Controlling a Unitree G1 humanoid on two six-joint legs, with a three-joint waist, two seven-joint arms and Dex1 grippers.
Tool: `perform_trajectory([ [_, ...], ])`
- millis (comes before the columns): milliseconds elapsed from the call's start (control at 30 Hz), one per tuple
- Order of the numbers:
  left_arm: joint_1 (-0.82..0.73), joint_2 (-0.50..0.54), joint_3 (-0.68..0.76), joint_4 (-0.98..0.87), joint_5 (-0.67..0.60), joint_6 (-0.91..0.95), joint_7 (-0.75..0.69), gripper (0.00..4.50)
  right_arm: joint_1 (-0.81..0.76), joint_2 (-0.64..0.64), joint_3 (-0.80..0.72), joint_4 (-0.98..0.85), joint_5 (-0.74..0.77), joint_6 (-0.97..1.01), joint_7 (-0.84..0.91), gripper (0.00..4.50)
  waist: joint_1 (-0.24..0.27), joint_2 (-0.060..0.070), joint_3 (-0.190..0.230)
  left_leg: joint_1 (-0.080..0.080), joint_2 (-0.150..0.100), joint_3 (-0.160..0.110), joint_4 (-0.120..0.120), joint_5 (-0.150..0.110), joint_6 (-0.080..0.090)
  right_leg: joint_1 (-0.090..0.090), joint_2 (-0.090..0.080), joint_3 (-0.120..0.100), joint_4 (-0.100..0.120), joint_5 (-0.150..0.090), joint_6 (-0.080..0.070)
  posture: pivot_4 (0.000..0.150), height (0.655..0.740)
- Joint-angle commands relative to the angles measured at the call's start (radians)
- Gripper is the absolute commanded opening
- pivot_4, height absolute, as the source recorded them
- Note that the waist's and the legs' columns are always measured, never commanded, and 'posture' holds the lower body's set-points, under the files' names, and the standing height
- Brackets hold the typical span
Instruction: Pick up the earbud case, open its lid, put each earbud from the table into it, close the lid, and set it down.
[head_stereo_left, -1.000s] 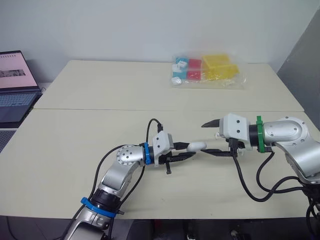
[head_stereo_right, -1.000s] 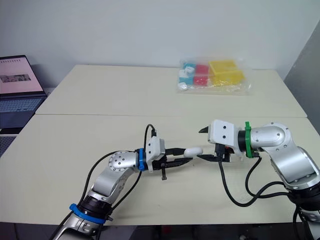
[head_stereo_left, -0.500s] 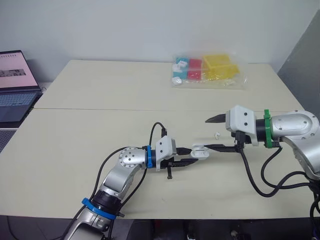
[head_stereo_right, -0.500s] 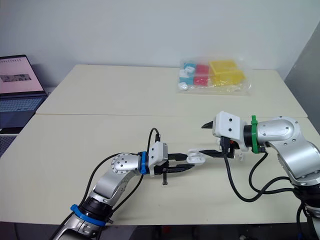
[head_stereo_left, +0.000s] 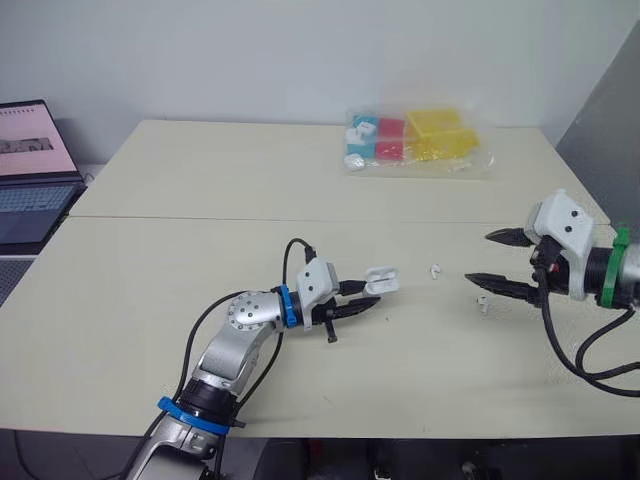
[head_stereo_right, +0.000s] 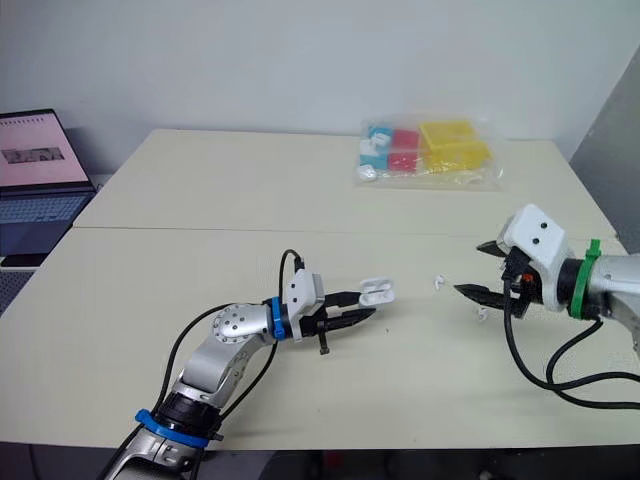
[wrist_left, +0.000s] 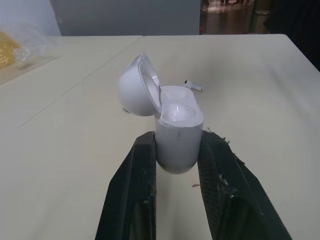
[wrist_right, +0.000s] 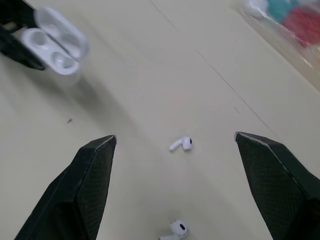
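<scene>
The white earbud case is held just above the table's middle with its lid swung open and both wells empty. My left gripper is shut on its lower body. Two white earbuds lie loose on the table to its right: one nearer the case, the other just below my right gripper's lower finger. My right gripper hovers at the right side, open and empty, pointing toward the case. The right wrist view looks down on both earbuds between its spread fingers.
A clear plastic bag of coloured boxes lies at the back of the table. An open laptop stands off the left side. A seam runs across between the two tabletops. The right table edge is close to my right arm.
The case lid went from closed to open under my right gripper's lower finger. My right gripper then drew back to the right, uncovering both earbuds. My left gripper kept hold of the case.
</scene>
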Motion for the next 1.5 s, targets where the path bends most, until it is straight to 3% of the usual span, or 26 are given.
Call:
perform_trajectory([
  [33, -0.001, -0.002, 0.016, -0.031, -0.006, -0.012, 0.011, 0.79, 0.003, 0.148, -0.012, -0.064, -0.023, 0.160, -0.228, 3.95, -0.001, 0.000, 0.000, 0.000, 0.000, 0.000, 0.000, 0.000, 0.000, 0.000, 0.000, 0.000, 0.001, 0.000, 0.000, 0.150, 0.7359],
  [100, 0.001, -0.003, 0.012, -0.036, -0.005, -0.012, 0.015, 0.79, -0.002, 0.225, -0.028, -0.073, -0.023, 0.235, -0.306, 3.95, -0.003, 0.000, 0.000, 0.000, 0.000, 0.000, 0.000, 0.000, 0.000, 0.000, 0.000, 0.000, 0.000, 0.000, 0.000, 0.150, 0.7359],
  [433, 0.023, -0.005, -0.003, -0.059, 0.002, -0.010, 0.027, 0.79, 0.122, 0.440, 0.033, -0.063, -0.220, 0.209, -0.632, 3.95, -0.006, 0.001, 0.000, -0.004, -0.001, -0.002, -0.001, 0.000, 0.000, -0.003, 0.000, -0.001, -0.001, 0.000, 0.000, 0.150, 0.7359],
  [733, 0.023, -0.001, -0.006, -0.057, 0.005, -0.009, 0.025, 0.79, 0.144, 0.559, -0.042, -0.041, -0.201, 0.248, -0.670, 3.95, -0.007, 0.001, 0.000, -0.004, 0.000, -0.004, 0.000, 0.000, 0.000, -0.002, 0.000, -0.003, -0.001, 0.000, 0.000, 0.150, 0.7359],
  [1367, 0.024, 0.014, -0.003, -0.060, 0.013, -0.004, 0.022, 0.79, 0.127, 0.565, -0.017, 0.066, -0.206, 0.174, -0.650, 3.95, -0.008, 0.001, 0.000, -0.004, 0.000, -0.004, 0.000, 0.000, 0.000, -0.002, 0.000, -0.003, -0.001, 0.000, 0.000, 0.150, 0.7359],
  [1500, 0.023, 0.016, -0.005, -0.057, 0.015, -0.007, 0.025, 0.79, 0.129, 0.563, 0.000, 0.073, -0.208, 0.181, -0.654, 3.01, -0.008, 0.001, 0.000, -0.004, 0.000, -0.004, 0.000, 0.000, 0.000, -0.002, 0.000, -0.003, -0.001, 0.000, 0.000, 0.150, 0.7359],
])
